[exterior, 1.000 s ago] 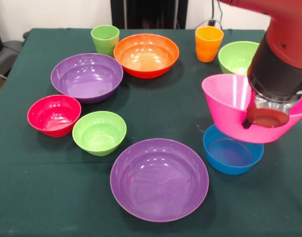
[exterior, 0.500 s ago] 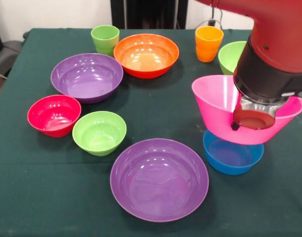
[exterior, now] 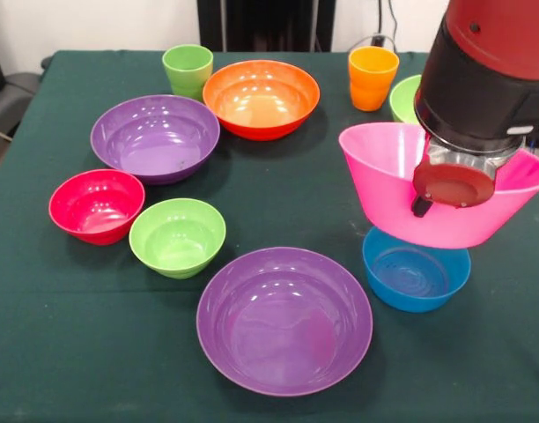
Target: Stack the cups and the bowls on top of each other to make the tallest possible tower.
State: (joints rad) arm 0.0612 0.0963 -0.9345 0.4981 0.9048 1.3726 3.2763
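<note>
The red and black arm's gripper (exterior: pixel 453 187) reached down over the near rim of the big pink bowl (exterior: pixel 388 189) and held it lifted clear of the green tablecloth (exterior: pixel 67 352), tipped a little. Its fingers were hidden behind the wrist and the bowl wall, so how far apart they stood could not be told.

Eight bowls showed in all. The pink one hung directly above the small blue bowl (exterior: pixel 416 279), overlapping its far edge in this view. Behind the pink bowl and the arm, a slice of a small lime green bowl (exterior: pixel 404 99) peeked out. One large purple bowl (exterior: pixel 284 319) sat at the front centre of the table; a second purple bowl (exterior: pixel 155 137) sat farther back on the left. Beside that, at the back, stood a large orange bowl (exterior: pixel 262 98). At the left, a small red bowl (exterior: pixel 97 205) and a small lime green bowl (exterior: pixel 177 236) sat touching.

Two cups stood upright at the back: a light green cup (exterior: pixel 188 70) just left of the orange bowl and an orange cup (exterior: pixel 372 77) to its right. Nothing was nested inside anything.
</note>
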